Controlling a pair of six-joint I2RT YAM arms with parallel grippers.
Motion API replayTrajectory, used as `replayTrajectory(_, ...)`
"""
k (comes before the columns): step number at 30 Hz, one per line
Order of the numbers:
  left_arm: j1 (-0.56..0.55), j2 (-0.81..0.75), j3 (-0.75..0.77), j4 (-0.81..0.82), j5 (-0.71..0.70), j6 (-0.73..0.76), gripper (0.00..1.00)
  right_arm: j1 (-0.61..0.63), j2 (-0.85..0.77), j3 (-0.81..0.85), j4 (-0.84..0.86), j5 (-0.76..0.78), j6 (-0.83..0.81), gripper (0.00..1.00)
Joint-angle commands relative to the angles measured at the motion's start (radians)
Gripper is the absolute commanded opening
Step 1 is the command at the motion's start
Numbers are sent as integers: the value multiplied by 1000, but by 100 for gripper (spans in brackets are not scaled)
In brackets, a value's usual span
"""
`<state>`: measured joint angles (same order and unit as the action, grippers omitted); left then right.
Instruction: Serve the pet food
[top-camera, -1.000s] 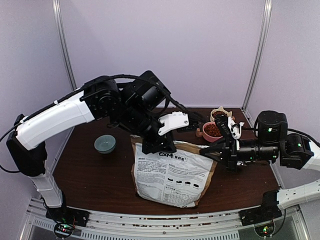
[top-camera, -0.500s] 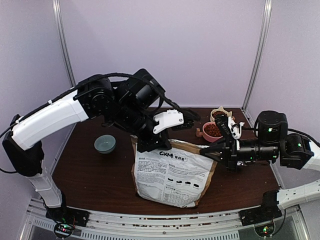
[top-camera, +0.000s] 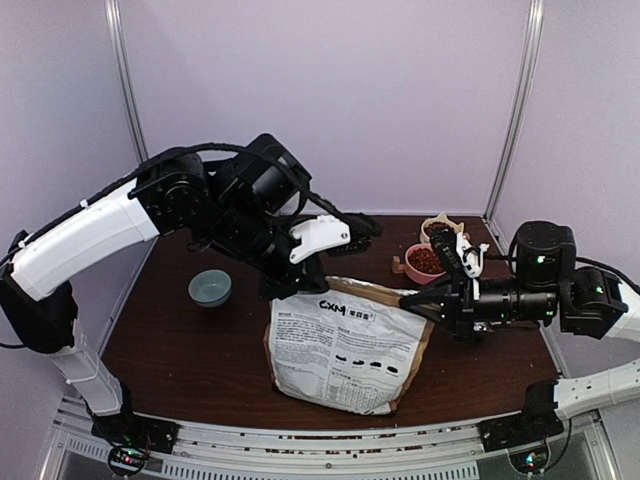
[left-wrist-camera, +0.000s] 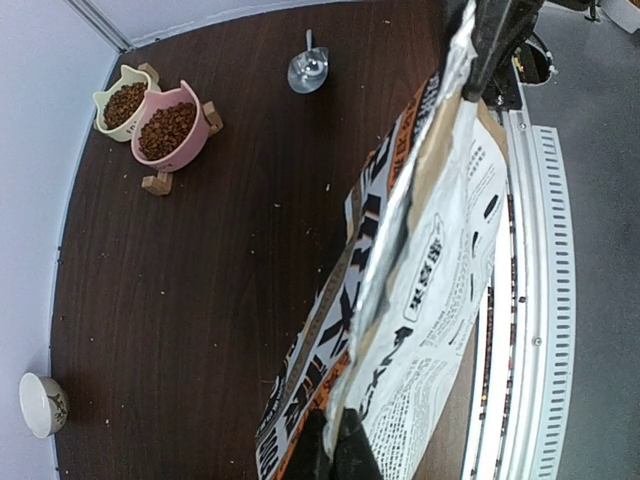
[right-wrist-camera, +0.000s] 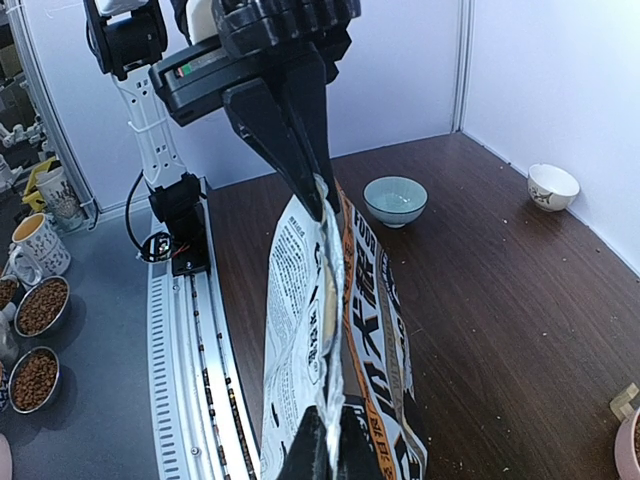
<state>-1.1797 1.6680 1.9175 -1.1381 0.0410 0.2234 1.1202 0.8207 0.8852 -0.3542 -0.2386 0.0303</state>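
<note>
Pet food bag (top-camera: 345, 350), a brown kraft pack marked CXM, stands upright on the near centre of the table (top-camera: 180, 350), printed face toward the arm bases. Its top edge is stretched between both arms. The left gripper (left-wrist-camera: 335, 445) is closed on the top left corner, fingers pinching the flattened paper and foil lining. The right gripper (right-wrist-camera: 320, 445) is closed on the top right corner in the same manner, with its arm reaching in level from the right. Beyond the bag on the left, a teal bowl (top-camera: 210, 288) sits alone on the dark wood. A metal scoop (left-wrist-camera: 308, 68) lies on the right side, apart from the other items. Farther back on the right, a pink bowl (top-camera: 424, 260) on a wooden stand holds reddish-brown kibble (left-wrist-camera: 166, 130), and a cream bowl (top-camera: 438, 226) just behind it, touching or nearly so, holds the same. A small white bowl (right-wrist-camera: 551, 185) rests by the back wall on the left. Loose crumbs are scattered over the tabletop.
</note>
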Motion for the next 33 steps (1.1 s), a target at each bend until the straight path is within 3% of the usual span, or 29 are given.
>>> replayTrajectory(1, 37, -44, -17, -18, -72, 7, 0, -3, -33, 18, -2, 0, 5, 0)
replayTrajectory(4, 42, -53, -24, -20, -94, 6, 1, -3, -34, 22, -6, 2, 3, 0)
replayTrajectory(6, 47, -60, -30, -19, -107, 5, 10, -3, -35, 23, -6, 4, 3, 0)
replayTrajectory(8, 50, -66, -37, -20, -113, 5, 13, -3, -35, 23, -6, 3, 3, 0)
replayTrajectory(11, 54, -72, -52, -20, -123, 9, 10, -3, -35, 23, -5, 3, 4, 0)
replayTrajectory(13, 58, -78, -62, -20, -120, 12, 0, -2, -34, 25, -6, 3, 4, 0)
replayTrajectory(17, 69, -94, -79, -20, -132, 12, 0, -3, -37, 28, -11, 7, 4, 0)
replayTrajectory(22, 75, -107, -98, -20, -178, 16, 12, -3, -41, 32, -14, 12, 2, 0)
replayTrajectory(23, 77, -109, -101, -19, -180, 17, 12, -3, -41, 32, -14, 12, 2, 0)
replayTrajectory(25, 78, -113, -107, -18, -179, 18, 1, -3, -38, 31, -14, 13, 2, 0)
replayTrajectory(30, 87, -125, -113, -20, -189, 21, 0, -3, -38, 32, -17, 15, 2, 0)
replayTrajectory(33, 93, -134, -118, -20, -206, 19, 10, -2, -40, 32, -18, 16, 2, 0)
